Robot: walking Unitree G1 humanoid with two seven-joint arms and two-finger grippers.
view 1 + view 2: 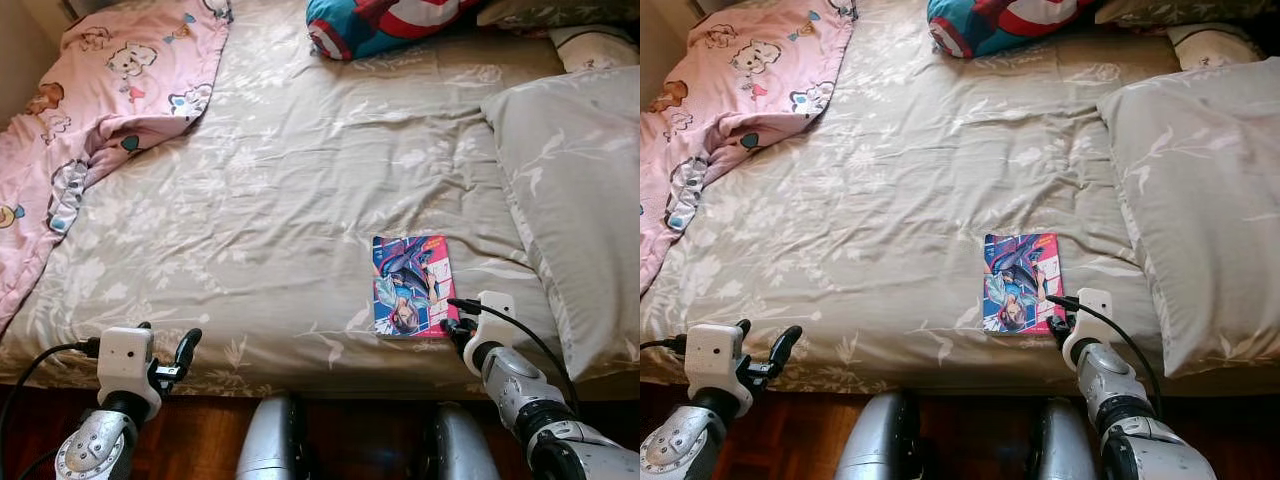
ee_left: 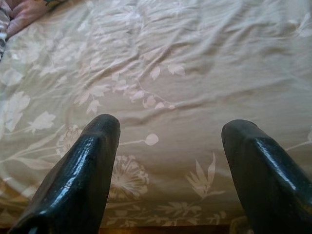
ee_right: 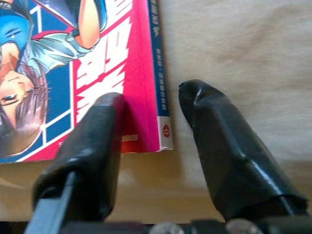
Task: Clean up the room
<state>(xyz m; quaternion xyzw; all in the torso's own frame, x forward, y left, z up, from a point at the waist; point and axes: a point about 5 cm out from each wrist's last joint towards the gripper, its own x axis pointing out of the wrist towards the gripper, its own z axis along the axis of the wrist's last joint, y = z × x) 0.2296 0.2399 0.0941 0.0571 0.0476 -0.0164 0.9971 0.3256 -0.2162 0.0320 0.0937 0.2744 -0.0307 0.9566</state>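
**Right pincer straddles the corner of a comic book on the bed**

A thin, glossy comic book (image 1: 411, 285) lies flat on the bed (image 1: 290, 220), close to the near edge and just beside a large grey pillow (image 1: 580, 200). Its cover is a busy print of blue, pink and white with a drawn figure; the lettering on the spine is too small to read. The right pincer (image 3: 151, 119) sits at the book's near right corner with its fingers narrowly parted: one black finger (image 3: 92, 146) lies over the pink cover edge, the other rests on the sheet just past the spine. Whether the fingers press on the book cannot be told. In the eye views the black fingers hide that corner.

The left pincer (image 2: 165, 146) hovers over the near left edge of the bed, well apart from the book, its two rounded, shiny black fingers spread wide with nothing between them.

The bedsheet is a soft, creased beige cloth with a pale leaf and flower print. A rumpled pink blanket (image 1: 90, 110) with cartoon animals covers the far left corner, cut off by the frame. A red, white and blue cushion (image 1: 385, 25) lies at the far edge, partly out of view.
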